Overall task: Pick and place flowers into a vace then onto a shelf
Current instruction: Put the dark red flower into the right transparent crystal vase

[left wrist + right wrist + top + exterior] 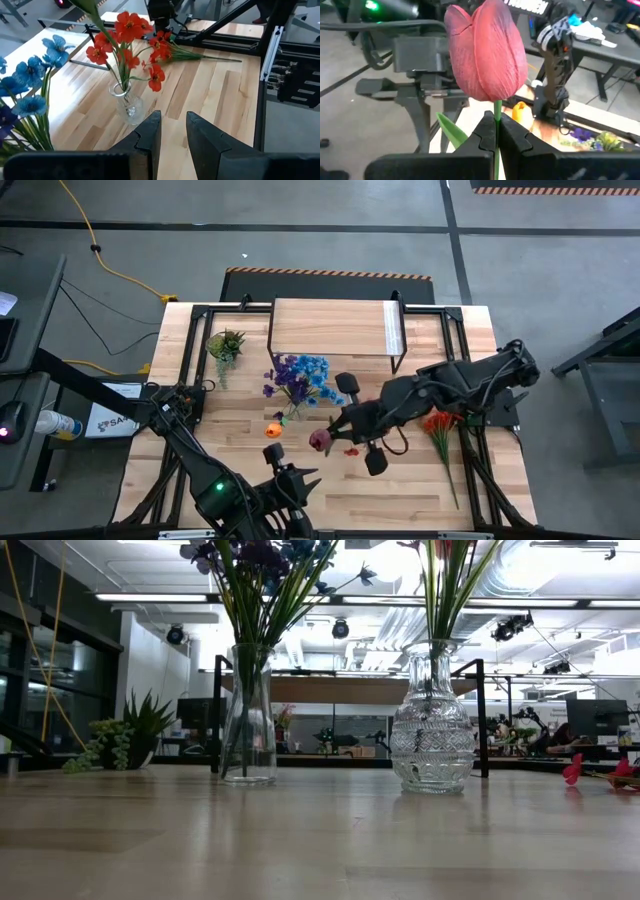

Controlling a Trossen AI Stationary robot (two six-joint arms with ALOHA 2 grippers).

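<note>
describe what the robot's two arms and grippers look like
Both arms are dark, near-black jointed links. The left arm carries a small green light near its elbow and black cabling along it. The right arm is bulkier, with dark cables looping beside it. The left gripper has two black, blocky, wedge-shaped fingers; the right gripper has matching matte black fingers with angular, stepped inner faces.

Bright overhead ceiling lights, soft shadows, glare above, blurred background behind close tulip (pixel 487 50)

Small green spiky plant (pixel 226 344) on table (pixel 420 490), far left corner. Yellow cable (pixel 105 262) across floor beyond.
</note>
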